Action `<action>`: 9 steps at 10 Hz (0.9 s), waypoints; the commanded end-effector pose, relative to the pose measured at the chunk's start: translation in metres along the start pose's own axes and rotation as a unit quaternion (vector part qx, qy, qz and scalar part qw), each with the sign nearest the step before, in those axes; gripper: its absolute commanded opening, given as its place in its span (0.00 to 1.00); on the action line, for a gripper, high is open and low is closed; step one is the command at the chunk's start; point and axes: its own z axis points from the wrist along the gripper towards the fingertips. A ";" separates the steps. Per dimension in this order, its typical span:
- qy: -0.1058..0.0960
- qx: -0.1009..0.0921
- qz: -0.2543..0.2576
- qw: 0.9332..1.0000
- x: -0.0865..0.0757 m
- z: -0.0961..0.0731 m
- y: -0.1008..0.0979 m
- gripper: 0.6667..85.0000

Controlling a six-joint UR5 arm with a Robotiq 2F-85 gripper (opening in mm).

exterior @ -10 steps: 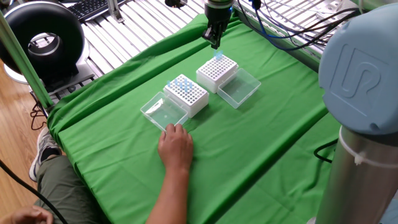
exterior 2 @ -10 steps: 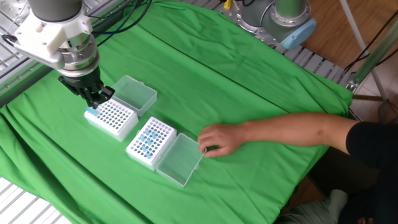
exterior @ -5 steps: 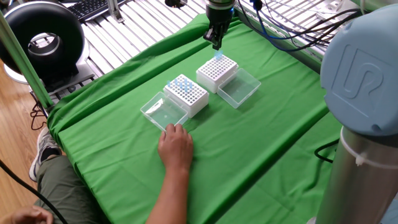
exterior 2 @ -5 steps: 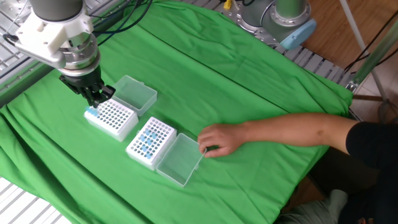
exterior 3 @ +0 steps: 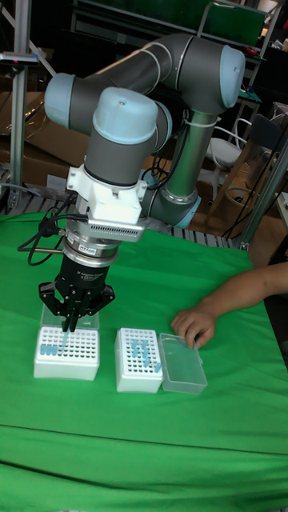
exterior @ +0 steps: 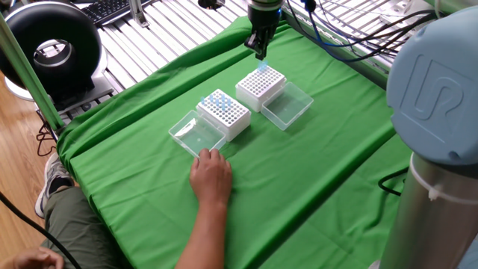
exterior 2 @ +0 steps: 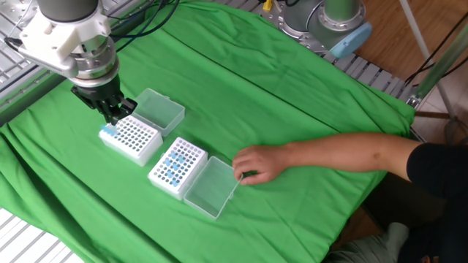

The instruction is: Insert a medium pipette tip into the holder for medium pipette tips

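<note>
Nearest you in the one fixed view, a person's hand (exterior: 210, 176) rests on the green cloth (exterior: 314, 179) beside the open box of blue tips (exterior: 224, 113). Farther back stands the medium tip holder (exterior: 261, 86), with a pipette tip (exterior 2: 108, 131) in its corner. Above it hangs the gripper (exterior 3: 70, 324), fingers drawn narrow, a blue tip held between them.

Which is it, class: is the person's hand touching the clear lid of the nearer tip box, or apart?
Touching. The other fixed view shows the hand with fingertips at the clear lid's corner.
</note>
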 end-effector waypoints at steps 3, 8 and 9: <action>-0.005 -0.006 0.002 1.000 -0.002 0.000 0.001 0.00; -0.009 -0.006 0.001 1.000 -0.002 0.005 0.000 0.00; -0.010 -0.006 0.001 1.000 -0.002 0.007 0.000 0.00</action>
